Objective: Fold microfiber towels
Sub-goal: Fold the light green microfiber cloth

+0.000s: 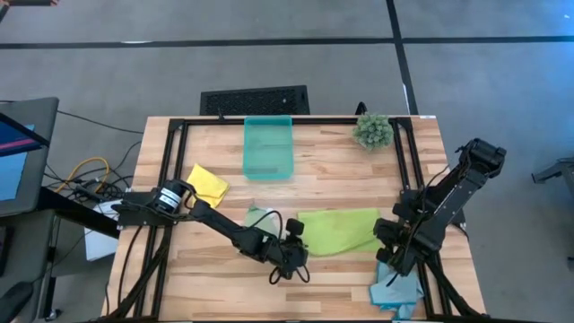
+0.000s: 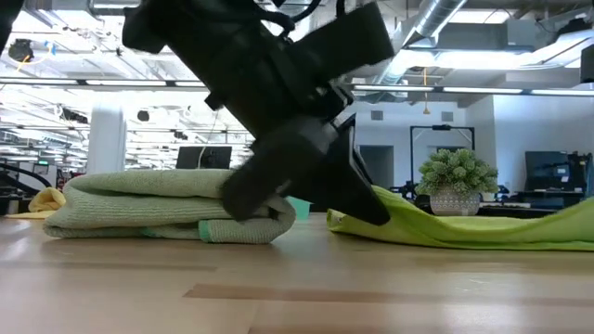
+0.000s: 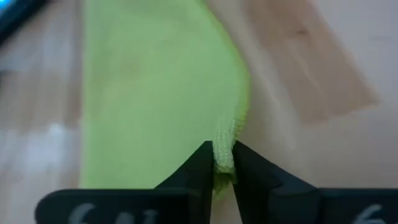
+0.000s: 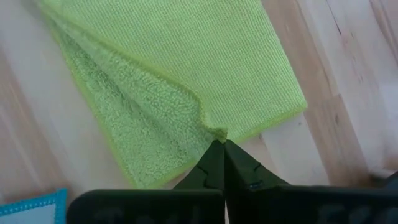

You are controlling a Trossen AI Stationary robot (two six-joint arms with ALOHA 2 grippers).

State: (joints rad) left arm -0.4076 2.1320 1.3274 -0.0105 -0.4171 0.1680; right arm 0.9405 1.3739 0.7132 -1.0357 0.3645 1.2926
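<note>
Towel, lime green (image 1: 339,230), flat on table (image 1: 341,161) toward the near edge from teal bin (image 1: 268,149). Left gripper (image 3: 222,167) nipped onto one end's folded edge; right gripper (image 4: 219,148) pinched shut on corner at opposite end. Soft, light, limp cloth, likely to sag and slip; best gripped at corners, layers together. Pale green towel (image 2: 158,206) folded alongside.

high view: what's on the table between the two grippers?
The lime green towel spans the whole stretch. The left gripper pinches one end, the right gripper the other; the high view shows nothing else between them.
</note>
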